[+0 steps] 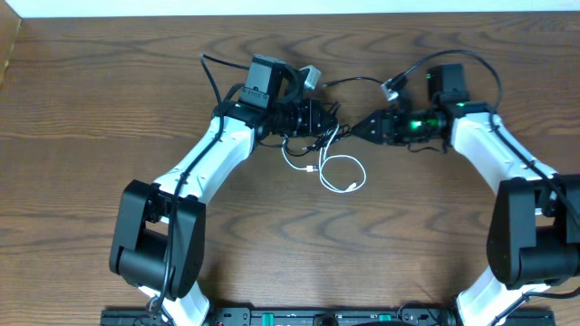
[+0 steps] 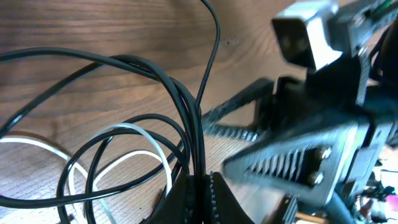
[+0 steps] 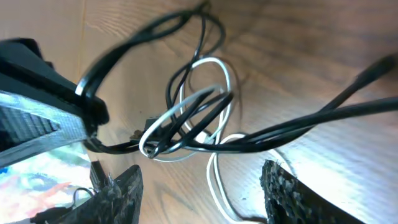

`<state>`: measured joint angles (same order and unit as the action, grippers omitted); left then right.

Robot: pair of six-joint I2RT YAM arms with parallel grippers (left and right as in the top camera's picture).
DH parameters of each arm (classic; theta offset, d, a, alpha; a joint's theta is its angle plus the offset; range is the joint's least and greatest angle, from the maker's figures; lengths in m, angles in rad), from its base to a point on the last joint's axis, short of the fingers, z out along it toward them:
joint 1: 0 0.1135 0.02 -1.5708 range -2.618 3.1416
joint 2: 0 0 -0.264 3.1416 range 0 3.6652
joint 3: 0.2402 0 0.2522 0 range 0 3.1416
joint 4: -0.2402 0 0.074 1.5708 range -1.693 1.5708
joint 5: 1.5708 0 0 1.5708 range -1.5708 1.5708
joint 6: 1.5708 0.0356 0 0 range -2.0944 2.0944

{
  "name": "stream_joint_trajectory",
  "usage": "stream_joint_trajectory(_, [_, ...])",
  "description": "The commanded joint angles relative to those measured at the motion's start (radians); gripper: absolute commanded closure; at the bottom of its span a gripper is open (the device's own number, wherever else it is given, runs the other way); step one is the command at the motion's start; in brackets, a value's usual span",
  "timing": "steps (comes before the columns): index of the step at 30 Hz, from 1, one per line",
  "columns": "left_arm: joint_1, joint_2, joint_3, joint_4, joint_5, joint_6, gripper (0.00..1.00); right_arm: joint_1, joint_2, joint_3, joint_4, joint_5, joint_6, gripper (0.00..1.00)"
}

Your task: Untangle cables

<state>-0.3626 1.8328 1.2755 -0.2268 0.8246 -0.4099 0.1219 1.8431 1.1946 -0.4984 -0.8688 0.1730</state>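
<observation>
Overhead straight down on table (image 1: 91,136); wrist views close, opposed, sharing cables (image 2: 189,118).

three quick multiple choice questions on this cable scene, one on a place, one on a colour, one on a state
1. The white cable's loops lie:
A) on the table near the left gripper
B) over an arm's base
C) at the table's far left edge

2. The cable pinched in the left gripper is:
A) red
B) black
C) yellow

3. The right gripper is:
A) open
B) shut on a plug
C) shut on a red cord

Key: 1 A, the overhead view shows the loops on the wood just by the gripper. 2 B, the black cable runs into its shut fingers. 3 A, its fingers stand apart with nothing clamped.
</observation>
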Motion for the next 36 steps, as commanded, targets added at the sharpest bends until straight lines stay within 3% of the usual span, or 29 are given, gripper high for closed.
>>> stream_joint_trajectory(1, [0.003,-0.005,-0.004,0.004,0.0,-0.055,0.92,0.035,0.004,-0.005,0.005,0.056,0.108,0.41])
stream_joint_trajectory(10, [-0.022,-0.004,-0.004,0.005,0.006,-0.093,0.93,0.066,0.004,-0.009,0.01,0.131,0.221,0.4])
stream_joint_trajectory(20, [-0.089,-0.004,-0.004,0.005,0.006,-0.093,0.93,0.069,0.004,-0.011,0.016,0.17,0.235,0.41])
stream_joint_trajectory(24, [-0.097,-0.004,-0.004,0.006,0.006,-0.093,0.92,0.069,0.004,-0.011,0.015,0.205,0.238,0.57])
stream_joint_trajectory(28, [-0.097,-0.004,-0.004,0.004,-0.007,-0.055,0.93,0.068,0.004,-0.012,0.012,0.289,0.238,0.96])
stream_joint_trajectory(36, [-0.067,-0.004,-0.004,-0.06,-0.09,-0.009,0.92,0.001,0.004,-0.012,-0.022,0.589,0.23,0.99])
